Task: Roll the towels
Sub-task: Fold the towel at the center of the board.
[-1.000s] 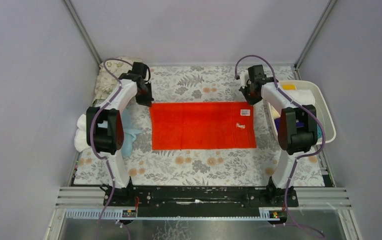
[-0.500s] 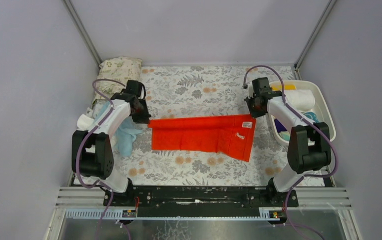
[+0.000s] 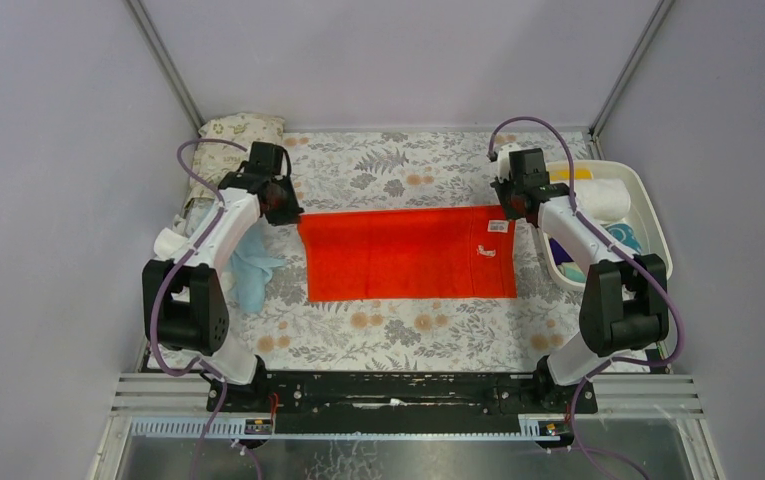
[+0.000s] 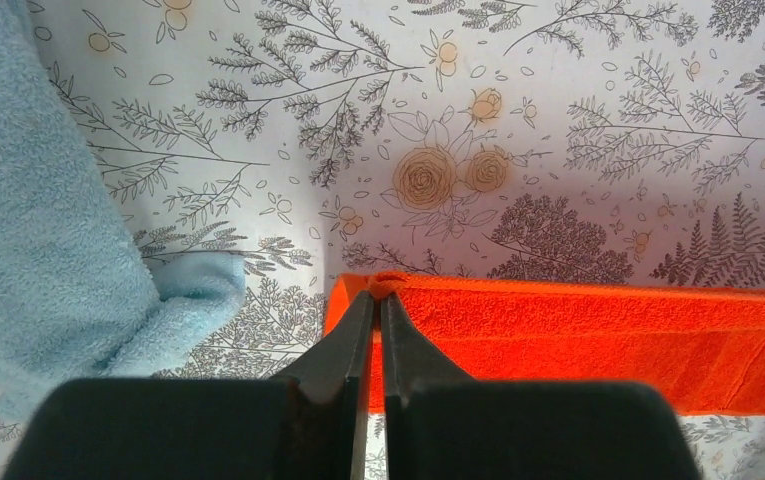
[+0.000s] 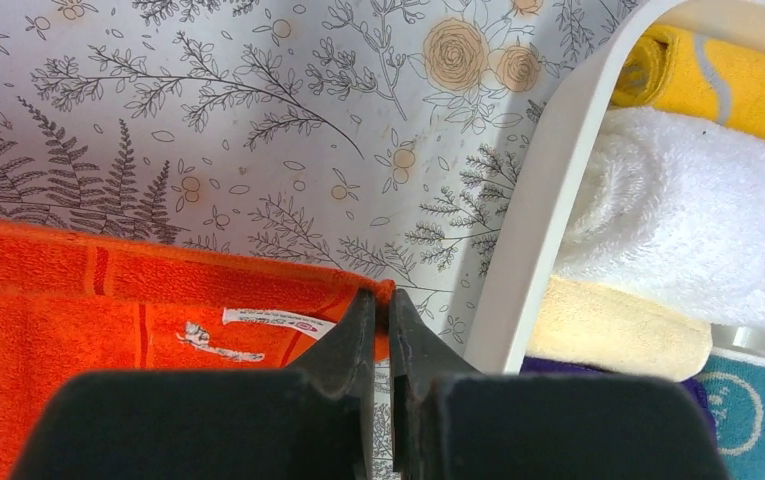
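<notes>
Since half a second ago, top view: orange-red towel pulled flat on floral mat, mid-table. Left wrist: left gripper pinched tight on its far-left corner. Right wrist: right gripper nipping far-right corner, beside white bin.

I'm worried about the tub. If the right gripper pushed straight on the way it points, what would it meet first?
Probably the floral mat just past the orange towel corner it pinches; the right gripper seems aimed left of the white tub, though depth is unclear.
</notes>
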Controlling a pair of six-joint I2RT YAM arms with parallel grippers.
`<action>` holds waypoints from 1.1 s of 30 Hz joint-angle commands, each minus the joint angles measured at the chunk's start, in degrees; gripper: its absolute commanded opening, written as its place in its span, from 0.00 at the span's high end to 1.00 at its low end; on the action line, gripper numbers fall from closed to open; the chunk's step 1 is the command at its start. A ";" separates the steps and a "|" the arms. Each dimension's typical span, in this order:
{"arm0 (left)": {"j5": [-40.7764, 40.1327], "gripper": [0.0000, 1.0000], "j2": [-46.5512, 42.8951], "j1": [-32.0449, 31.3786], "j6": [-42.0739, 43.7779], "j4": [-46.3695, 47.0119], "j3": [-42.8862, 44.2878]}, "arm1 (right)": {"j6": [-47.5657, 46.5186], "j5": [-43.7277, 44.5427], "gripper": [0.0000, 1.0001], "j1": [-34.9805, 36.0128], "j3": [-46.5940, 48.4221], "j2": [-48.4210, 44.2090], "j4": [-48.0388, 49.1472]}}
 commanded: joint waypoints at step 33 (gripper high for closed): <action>1.78 1.00 -10.16 0.62 -9.99 4.10 -26.14 | 6.04 5.81 0.80 0.13 -20.13 -19.11 -5.46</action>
